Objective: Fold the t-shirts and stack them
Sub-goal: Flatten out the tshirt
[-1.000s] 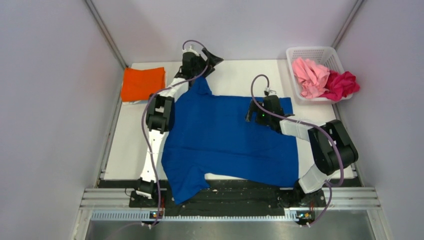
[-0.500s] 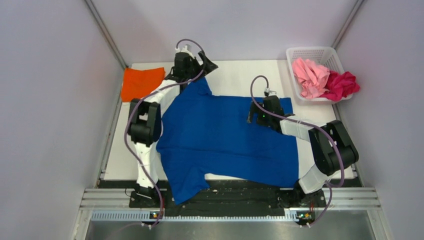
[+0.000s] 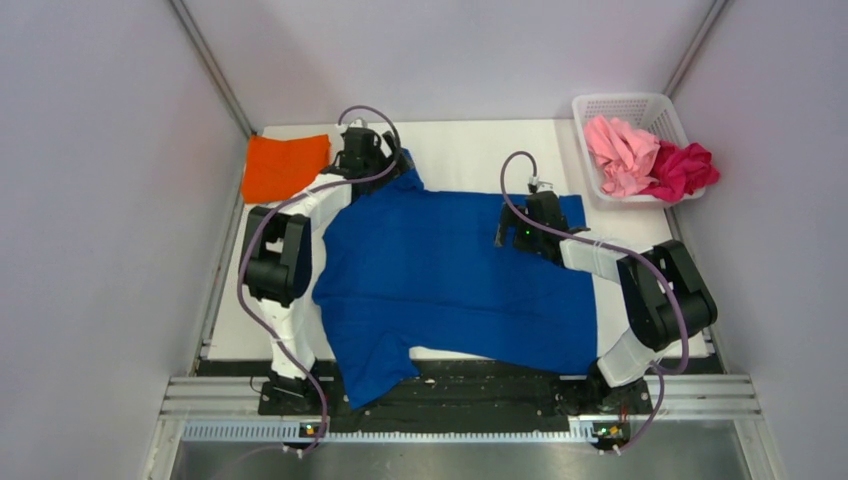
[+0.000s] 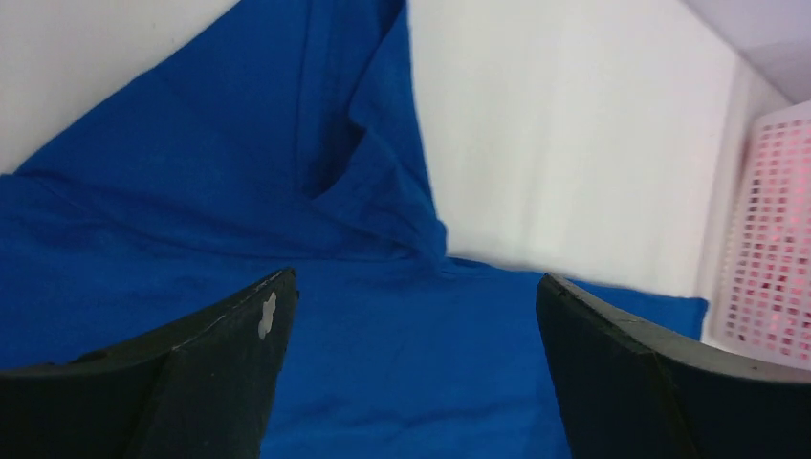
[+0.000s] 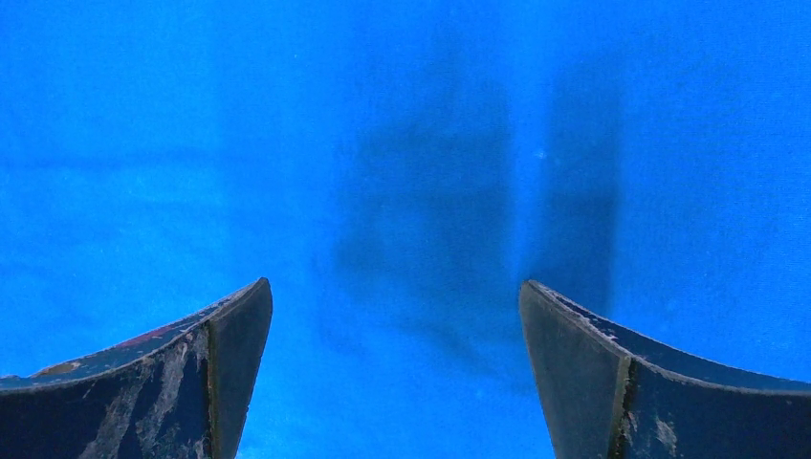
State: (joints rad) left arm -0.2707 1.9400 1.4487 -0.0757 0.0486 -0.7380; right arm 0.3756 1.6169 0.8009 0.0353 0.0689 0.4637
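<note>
The royal blue t-shirt (image 3: 450,270) lies spread flat on the white table (image 3: 470,150), no print showing, one sleeve hanging over the near edge. My left gripper (image 3: 385,165) is open above its far-left sleeve; the left wrist view shows the sleeve folds (image 4: 373,191) between wide jaws. My right gripper (image 3: 520,225) is open just above the shirt's far right part; blue cloth (image 5: 402,191) fills the right wrist view. A folded orange t-shirt (image 3: 285,167) lies at the far left. A light pink t-shirt (image 3: 620,152) and a magenta t-shirt (image 3: 685,170) sit crumpled in the basket.
The white lattice basket (image 3: 625,105) stands at the far right corner; its wall shows in the left wrist view (image 4: 765,249). Grey walls enclose the table on both sides. A black strip and metal rail (image 3: 460,395) run along the near edge.
My left arm has swung left and its gripper has pulled back from the far table edge to over the blue shirt's far-left sleeve. The right arm has not moved.
</note>
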